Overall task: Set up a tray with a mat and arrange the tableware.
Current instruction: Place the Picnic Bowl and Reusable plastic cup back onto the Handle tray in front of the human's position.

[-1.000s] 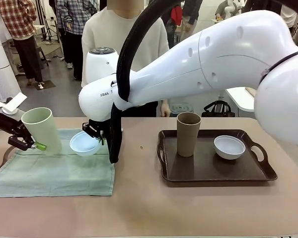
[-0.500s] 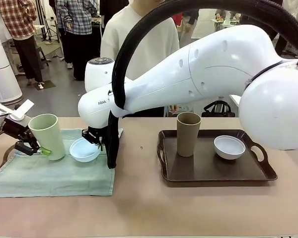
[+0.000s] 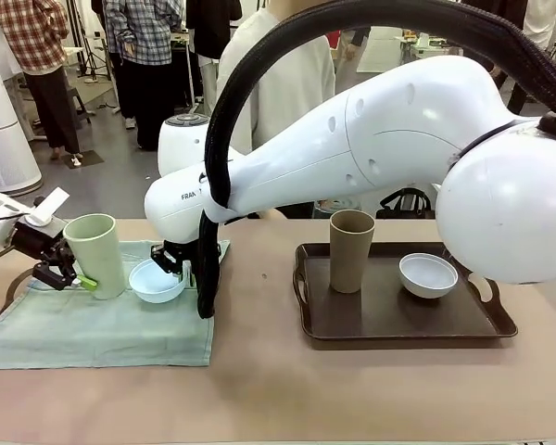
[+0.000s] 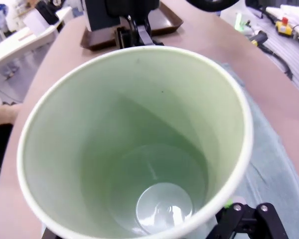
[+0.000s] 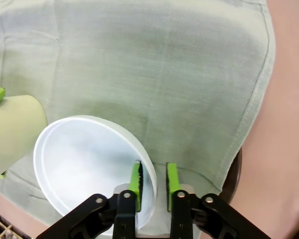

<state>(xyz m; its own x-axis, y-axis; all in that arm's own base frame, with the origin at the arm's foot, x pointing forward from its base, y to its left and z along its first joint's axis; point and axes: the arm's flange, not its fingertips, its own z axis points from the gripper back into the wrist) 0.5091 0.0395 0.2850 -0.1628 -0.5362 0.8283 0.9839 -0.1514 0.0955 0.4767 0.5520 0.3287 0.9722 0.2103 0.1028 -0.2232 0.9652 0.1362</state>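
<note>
At the far left of the front view a white round machine (image 3: 0, 130) stands on the grey floor (image 3: 102, 176). People in checked shirts (image 3: 32, 46) stand behind it in the upper left.

Low at the left edge, the left pincer (image 3: 72, 275) is clenched on the pale green cup (image 3: 96, 255). The cup stands upright on the left part of the green mat (image 3: 93, 324). In the left wrist view you look right down into the cup (image 4: 139, 149), and it is empty.

The mat lies over a dark tray on the tan counter (image 3: 278, 389). In the right wrist view, the dark tray (image 5: 235, 172) peeks out from under the mat's edge at the lower right.

Just right of the green cup sits the light blue bowl (image 3: 157, 280), on the mat too. The right pincer (image 3: 181, 262) is at the bowl's right rim. In the right wrist view its green pads (image 5: 135, 181) stand one inside and one outside the bowl's rim (image 5: 89, 164). They have let go of it.

The big white right arm (image 3: 371, 139) fills the middle and right of the front view. A person in a cream top (image 3: 278, 83) stands behind it at the far side.

On the right half of the counter lies a brown tray (image 3: 389, 315). The brown cup (image 3: 350, 250) stands at its left, and the white bowl (image 3: 428, 274) sits near it to the right.
</note>
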